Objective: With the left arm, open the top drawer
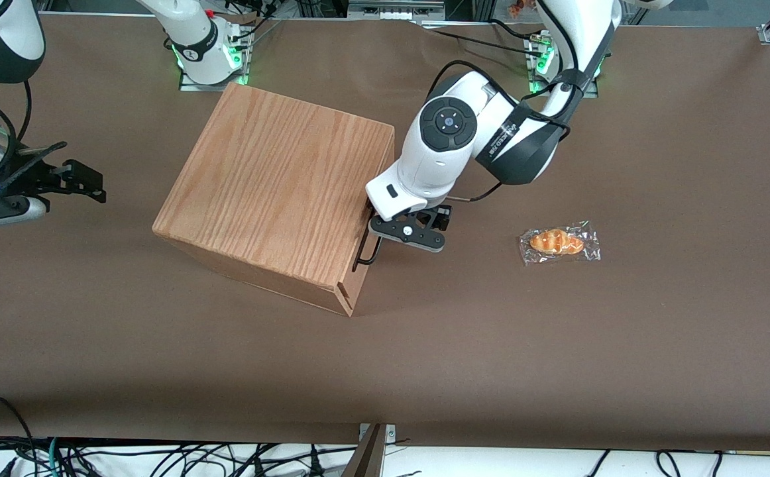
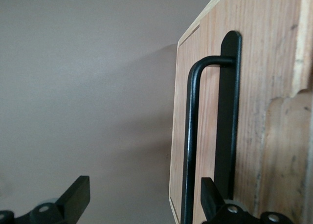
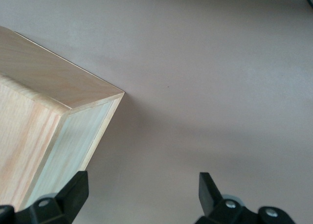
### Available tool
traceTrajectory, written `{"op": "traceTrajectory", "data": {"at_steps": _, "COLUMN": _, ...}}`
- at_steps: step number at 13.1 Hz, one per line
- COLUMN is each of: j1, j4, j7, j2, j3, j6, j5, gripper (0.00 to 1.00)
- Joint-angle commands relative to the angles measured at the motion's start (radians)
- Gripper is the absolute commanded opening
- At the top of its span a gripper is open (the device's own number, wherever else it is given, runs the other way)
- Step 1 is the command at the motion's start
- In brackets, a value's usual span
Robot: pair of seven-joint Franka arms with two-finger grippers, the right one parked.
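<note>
The oak-grain cabinet stands on the brown table, its front turned toward the working arm. The top drawer sits flush in it, shut, with its black wire bar handle standing off the front. The left arm's gripper is level with that handle and is open. In the left wrist view the handle runs along the drawer front and passes between the fingers, close to one fingertip. The other fingertip hangs over bare table. Neither finger presses on the bar.
A bread roll in clear wrap lies on the table toward the working arm's end, a little nearer the front camera than the gripper. Cables run along the table's front edge.
</note>
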Motion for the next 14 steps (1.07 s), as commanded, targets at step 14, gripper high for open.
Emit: {"op": "traceTrajectory", "data": {"at_steps": 14, "j1": 0.013, "j4": 0.031, "j7": 0.001, "j2": 0.027, "j3": 0.002, "j6": -0.008, "j5": 0.035, "gripper": 1.0}}
